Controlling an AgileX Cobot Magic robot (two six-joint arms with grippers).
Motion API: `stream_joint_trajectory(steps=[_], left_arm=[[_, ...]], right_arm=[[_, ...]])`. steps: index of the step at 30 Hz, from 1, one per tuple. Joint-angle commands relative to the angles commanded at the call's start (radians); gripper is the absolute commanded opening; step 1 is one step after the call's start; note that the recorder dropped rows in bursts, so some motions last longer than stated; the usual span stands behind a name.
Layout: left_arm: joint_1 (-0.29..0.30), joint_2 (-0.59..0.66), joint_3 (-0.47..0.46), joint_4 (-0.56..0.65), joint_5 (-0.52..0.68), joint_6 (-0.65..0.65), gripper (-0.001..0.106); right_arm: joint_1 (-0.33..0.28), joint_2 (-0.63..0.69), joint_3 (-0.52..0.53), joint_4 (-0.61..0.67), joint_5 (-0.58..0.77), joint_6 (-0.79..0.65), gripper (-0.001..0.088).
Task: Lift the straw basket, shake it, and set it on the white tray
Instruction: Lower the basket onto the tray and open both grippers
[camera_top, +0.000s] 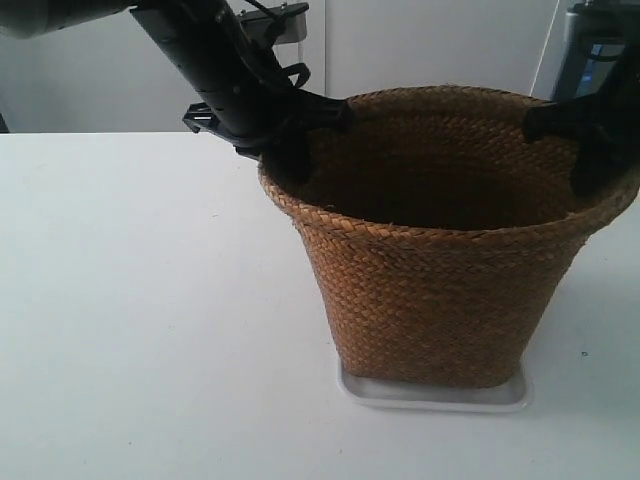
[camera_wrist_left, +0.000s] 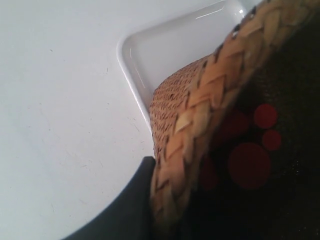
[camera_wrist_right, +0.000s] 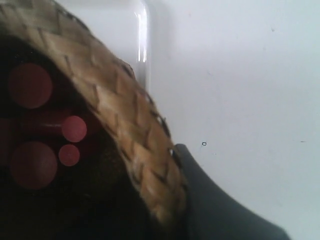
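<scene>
The straw basket (camera_top: 430, 290) stands upright with its base on the white tray (camera_top: 430, 398). The arm at the exterior view's left has its gripper (camera_top: 300, 140) over the braided rim, and the arm at the exterior view's right has its gripper (camera_top: 585, 140) over the opposite rim. In the left wrist view my left gripper (camera_wrist_left: 167, 200) is shut on the basket rim (camera_wrist_left: 200, 115), outer finger (camera_wrist_left: 130, 205) against the weave, with the tray (camera_wrist_left: 165, 50) below. My right gripper (camera_wrist_right: 170, 200) is shut on the rim (camera_wrist_right: 125, 115) likewise, near the tray (camera_wrist_right: 125, 25). Both inner fingers are hidden in the dark inside.
Several small red cylinders (camera_wrist_left: 248, 165) lie on the basket's dark floor, and these red cylinders (camera_wrist_right: 30, 85) also show in the right wrist view. The white table (camera_top: 140, 300) stretches round the tray. A white wall and grey equipment (camera_top: 590, 50) stand behind.
</scene>
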Motion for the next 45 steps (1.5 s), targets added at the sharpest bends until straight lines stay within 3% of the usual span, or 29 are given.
stream_joint_trajectory(steps=[6,14,22,26,35,45], left_arm=[[0.000,0.000,0.000,-0.002,0.002,0.000,0.034],[0.000,-0.002,0.000,-0.002,0.006,-0.013,0.040],[0.000,-0.002,0.000,0.000,0.021,-0.024,0.067],[0.000,-0.006,0.000,0.003,0.028,-0.026,0.072],[0.000,-0.062,-0.054,0.045,0.050,-0.028,0.073],[0.000,-0.114,-0.075,0.063,0.071,-0.020,0.073]], right_arm=[[0.000,0.000,0.000,0.053,-0.029,0.000,0.0102],[0.000,0.000,-0.002,0.057,-0.028,0.000,0.0270],[0.000,-0.002,-0.004,0.073,-0.026,0.000,0.0611],[0.002,-0.002,-0.004,0.074,-0.026,0.000,0.0726],[0.002,-0.002,-0.030,0.184,0.002,-0.059,0.0753],[0.002,-0.002,-0.030,0.186,-0.003,-0.078,0.0793]])
